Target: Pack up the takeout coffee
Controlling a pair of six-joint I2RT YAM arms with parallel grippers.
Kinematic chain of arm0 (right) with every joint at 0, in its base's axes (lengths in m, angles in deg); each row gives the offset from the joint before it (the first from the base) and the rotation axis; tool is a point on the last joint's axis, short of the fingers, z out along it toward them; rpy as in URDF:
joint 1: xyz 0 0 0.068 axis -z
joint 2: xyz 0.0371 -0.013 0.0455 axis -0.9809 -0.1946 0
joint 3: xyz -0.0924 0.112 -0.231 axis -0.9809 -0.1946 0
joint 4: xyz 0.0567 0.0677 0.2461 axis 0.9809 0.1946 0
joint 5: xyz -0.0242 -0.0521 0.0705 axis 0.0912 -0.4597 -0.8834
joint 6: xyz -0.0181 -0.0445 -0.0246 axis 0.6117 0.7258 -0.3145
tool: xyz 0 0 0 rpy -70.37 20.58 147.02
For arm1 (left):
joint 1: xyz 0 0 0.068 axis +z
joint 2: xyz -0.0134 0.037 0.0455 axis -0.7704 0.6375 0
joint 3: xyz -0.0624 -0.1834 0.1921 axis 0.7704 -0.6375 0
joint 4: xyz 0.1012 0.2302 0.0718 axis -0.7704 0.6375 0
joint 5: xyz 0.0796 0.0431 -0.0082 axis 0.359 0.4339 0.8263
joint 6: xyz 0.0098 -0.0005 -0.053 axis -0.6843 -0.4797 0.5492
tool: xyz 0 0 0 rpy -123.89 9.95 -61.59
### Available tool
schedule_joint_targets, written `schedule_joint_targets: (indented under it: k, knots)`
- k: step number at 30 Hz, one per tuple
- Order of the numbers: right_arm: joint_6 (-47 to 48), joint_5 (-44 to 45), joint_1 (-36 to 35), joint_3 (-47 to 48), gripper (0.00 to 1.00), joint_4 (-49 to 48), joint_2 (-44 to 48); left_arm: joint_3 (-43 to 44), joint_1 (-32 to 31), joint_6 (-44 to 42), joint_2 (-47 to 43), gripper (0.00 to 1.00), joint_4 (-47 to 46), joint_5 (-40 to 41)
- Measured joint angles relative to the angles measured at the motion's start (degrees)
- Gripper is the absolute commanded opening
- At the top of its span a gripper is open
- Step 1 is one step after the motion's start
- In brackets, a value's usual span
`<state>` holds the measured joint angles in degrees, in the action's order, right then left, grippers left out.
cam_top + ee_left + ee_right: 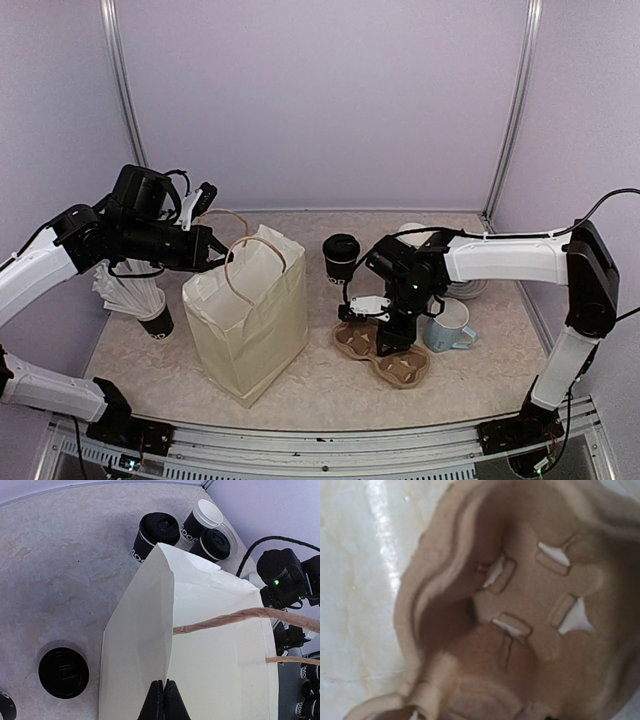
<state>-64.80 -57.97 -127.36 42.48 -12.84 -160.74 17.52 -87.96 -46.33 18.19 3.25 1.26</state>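
1. Top external view: a cream paper bag (250, 315) is shown standing open on the table (130, 375), left of centre.
2. The left gripper (218, 252) is placed at the bag's upper left rim. In the left wrist view its jaws are seen closed on that rim, with the fingertips (159, 697) pressed together.
3. A lidded cup (340, 257) is seen upright on the table, near the bag's right side and apart from it.
4. Two more cups are shown beyond it in the left wrist view: a second lidded cup (215, 542) and an open cup (206, 515) with a white inside, set just beside each other.
5. A black lid (64, 672) is seen from above on the table beside the bag, away from those cups. Whether a cup is under it cannot be told.
6. The right gripper (385, 335) is held down at the pulp carrier (410, 370), right of centre. Its jaws are part open, and the right wrist view is filled by one carrier socket.
7. A blue mug (452, 325) is seen just right of the carrier.
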Motion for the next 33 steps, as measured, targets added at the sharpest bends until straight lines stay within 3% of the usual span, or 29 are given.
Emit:
schedule_joint_targets:
  k: [8,15,25,29,33]
  knots:
    - [-0.4,-0.2,0.0,0.0,0.53,0.0,-2.0,0.0,0.0,0.0,0.4,0.0,0.0,0.0]
    - [0.0,0.3,0.0,0.0,0.37,-0.1,-2.5,0.0,0.0,0.0,0.4,0.0,0.0,0.0]
    - [4.3,3.5,0.0,0.0,0.28,-0.4,-2.4,0.0,0.0,-0.1,0.4,0.0,-0.1,0.0]
    - [8.8,5.1,0.0,-0.9,0.29,-1.2,-1.0,0.0,0.0,-0.3,0.4,0.0,-0.1,0.0]
    - [12.0,6.4,0.0,-1.5,0.38,-1.4,0.2,-0.3,0.0,-0.3,0.4,0.0,-0.6,0.0]
